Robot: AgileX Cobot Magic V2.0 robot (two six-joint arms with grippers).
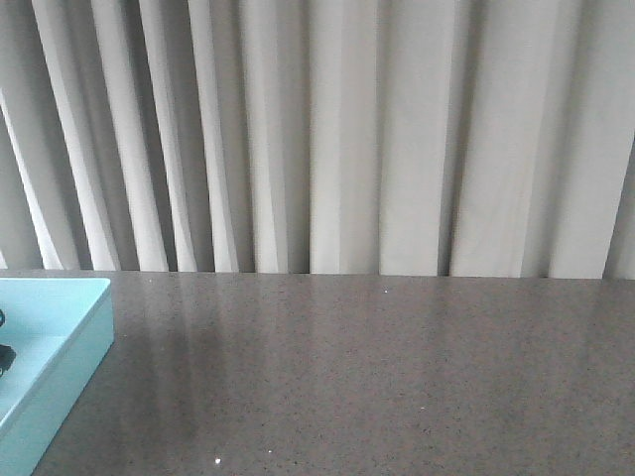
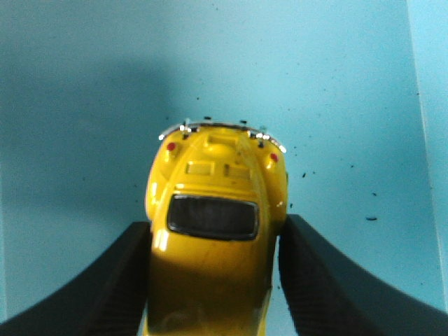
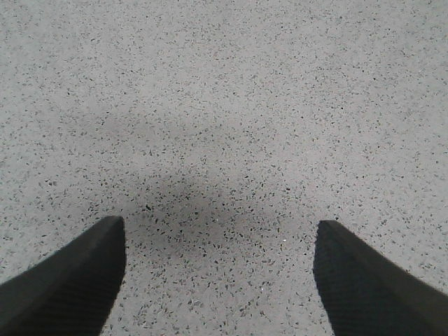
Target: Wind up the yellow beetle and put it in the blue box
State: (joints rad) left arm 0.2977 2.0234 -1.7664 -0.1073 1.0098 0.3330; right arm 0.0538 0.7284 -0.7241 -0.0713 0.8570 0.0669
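The yellow beetle (image 2: 213, 210) shows in the left wrist view from above, its rear window and chrome bumper pointing away from the wrist. It sits low over the floor of the blue box (image 2: 98, 84). My left gripper (image 2: 217, 222) is shut on its sides; the left finger touches the body and a thin sliver of blue shows at the right finger. In the front view only a corner of the blue box (image 1: 60, 337) shows at the far left, and the beetle is out of sight there. My right gripper (image 3: 218, 222) hangs open over bare tabletop, holding nothing.
A grey speckled tabletop (image 1: 377, 377) stretches right of the box to a pleated white curtain (image 1: 347, 139) at the back. A low box wall (image 2: 430, 105) runs along one side of the beetle. Small dark specks dot the box floor.
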